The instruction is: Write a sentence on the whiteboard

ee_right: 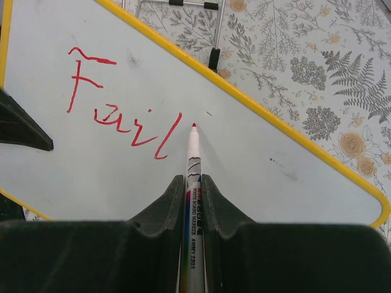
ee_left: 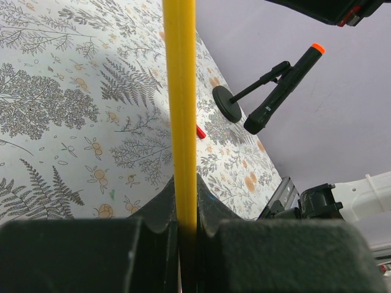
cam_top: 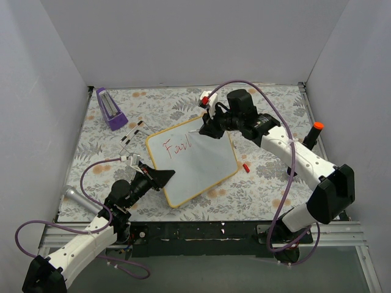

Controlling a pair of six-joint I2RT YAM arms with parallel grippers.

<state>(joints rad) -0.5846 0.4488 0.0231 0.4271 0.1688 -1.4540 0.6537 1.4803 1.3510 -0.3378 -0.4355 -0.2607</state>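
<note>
The whiteboard [cam_top: 204,168], white with a yellow frame, lies tilted on the floral table. Red handwriting [cam_top: 177,146] reading roughly "Faul" runs along its upper left part; the right wrist view shows the same letters [ee_right: 122,119] on the whiteboard [ee_right: 263,159]. My right gripper [cam_top: 204,129] [ee_right: 193,180] is shut on a white marker [ee_right: 193,165]. The marker's red tip sits just right of the last stroke, and I cannot tell whether it touches the board. My left gripper [cam_top: 164,177] [ee_left: 183,183] is shut on the board's yellow frame [ee_left: 181,91] at its left edge.
A purple block [cam_top: 110,108] stands at the back left, with a small black-clipped wire stand [cam_top: 131,133] near the board's top corner. A red marker cap [cam_top: 245,167] lies right of the board. A black, orange-tipped stand [cam_top: 313,134] [ee_left: 281,91] is at the right.
</note>
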